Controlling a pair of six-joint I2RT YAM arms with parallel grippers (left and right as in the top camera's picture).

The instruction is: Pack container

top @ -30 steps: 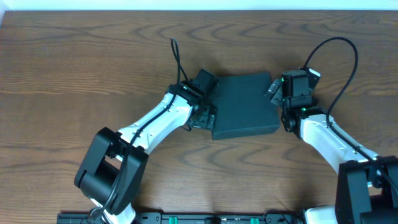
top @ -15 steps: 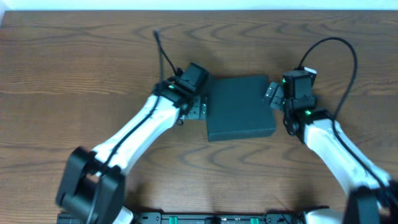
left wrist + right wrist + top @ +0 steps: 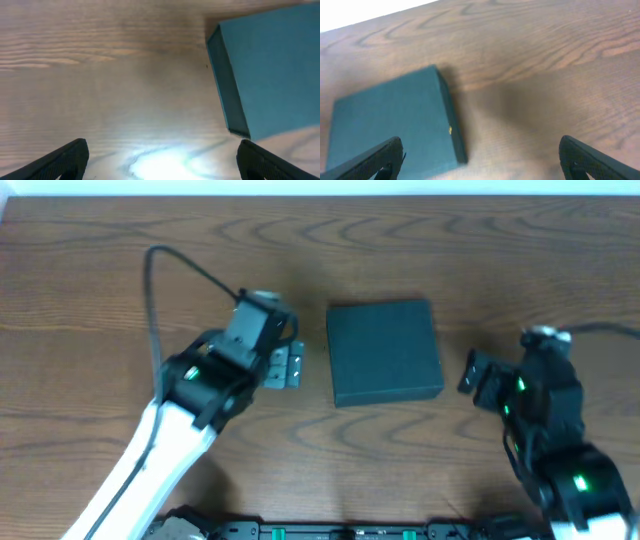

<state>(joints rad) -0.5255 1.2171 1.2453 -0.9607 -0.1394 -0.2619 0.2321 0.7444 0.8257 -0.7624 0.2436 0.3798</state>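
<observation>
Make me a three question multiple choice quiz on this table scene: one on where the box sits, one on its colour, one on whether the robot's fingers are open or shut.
1. Where is the container on the table?
A. Between the two arms, touched by neither
B. Clamped in the left fingers
C. At the far left edge

2. What colour is the container?
A. Red
B. White
C. Dark teal-green

3. How do the fingers of the left gripper and right gripper stand?
A. Both shut
B. Both open and empty
C. Left shut, right open

Answers:
1 A, bare table shows on both sides of the container in the overhead view.
2 C, all three views show it dark teal-green.
3 B, each wrist view shows the fingertips wide apart with nothing between them.
</observation>
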